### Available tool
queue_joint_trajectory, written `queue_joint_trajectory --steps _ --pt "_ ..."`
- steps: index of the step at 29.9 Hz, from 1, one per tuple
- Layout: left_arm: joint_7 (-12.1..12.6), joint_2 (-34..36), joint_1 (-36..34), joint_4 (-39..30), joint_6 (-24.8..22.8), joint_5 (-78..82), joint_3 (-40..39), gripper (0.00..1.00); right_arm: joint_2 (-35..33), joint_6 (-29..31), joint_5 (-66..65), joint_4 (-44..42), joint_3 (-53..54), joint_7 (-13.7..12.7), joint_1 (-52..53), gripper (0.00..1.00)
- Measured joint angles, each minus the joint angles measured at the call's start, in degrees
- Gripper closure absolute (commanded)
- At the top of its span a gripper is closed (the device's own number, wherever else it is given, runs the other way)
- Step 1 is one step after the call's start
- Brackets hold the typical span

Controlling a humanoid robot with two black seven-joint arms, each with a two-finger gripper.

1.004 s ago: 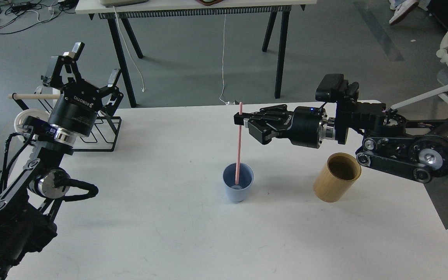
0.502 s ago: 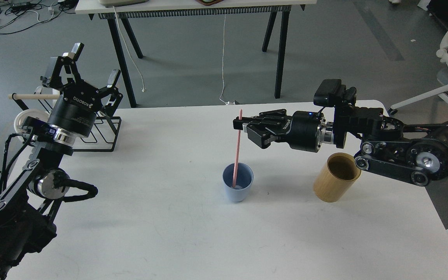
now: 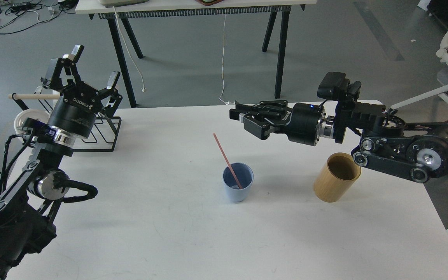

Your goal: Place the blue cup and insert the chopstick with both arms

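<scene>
The blue cup [image 3: 238, 182] stands upright near the middle of the white table [image 3: 169, 233]. A pink chopstick [image 3: 226, 160] rests in it, leaning up and to the left over the rim. My right gripper [image 3: 236, 111] is open and empty, above and behind the cup, apart from the chopstick. My left gripper [image 3: 91, 64] is open and empty, raised at the far left over the wire rack.
A wooden cylinder cup [image 3: 336, 177] stands right of the blue cup, under my right arm. A black wire rack [image 3: 99, 134] with a white roll and a wooden dowel [image 3: 33, 96] sits at the table's back left. A second table's legs stand behind.
My right gripper opened and let go of the pink chopstick, then rose slightly. The chopstick dropped into the blue cup and tipped to the left. The left arm stayed still.
</scene>
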Motion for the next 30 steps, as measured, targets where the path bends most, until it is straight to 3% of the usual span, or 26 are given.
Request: queue_joint_trajectory --steps 1,3,8,13,19,24,30 --pt "0.0 0.0 0.0 0.0 0.0 0.0 0.0 0.01 -0.2 0.0 2.1 0.0 0.9 0.0 0.0 0.13" --pt "0.0 0.0 -0.1 0.1 0.0 0.0 0.1 0.01 -0.8 0.0 7.1 0.0 2.6 0.0 0.1 0.06" --pt "0.0 0.4 -0.9 0.1 0.0 0.0 0.4 0.01 -2.1 0.7 25.6 0.7 9.8 0.0 -3.9 0.03" --pt "0.0 2.7 -4.0 1.7 0.0 0.5 0.7 0.01 -4.1 4.5 38.8 3.2 24.4 0.0 -13.5 0.03" --pt "0.0 4.1 -6.1 5.2 0.0 0.7 1.0 0.01 -3.8 20.8 49.5 3.3 44.9 0.0 -28.4 0.03" --pt "0.0 4.4 -6.6 5.4 0.0 1.3 1.1 0.01 -3.7 38.5 50.5 0.4 52.3 0.0 -35.4 0.03" --pt "0.0 4.3 -6.4 5.5 0.0 1.4 1.1 0.01 -3.3 41.9 52.5 -3.4 53.2 0.0 -36.5 0.03"
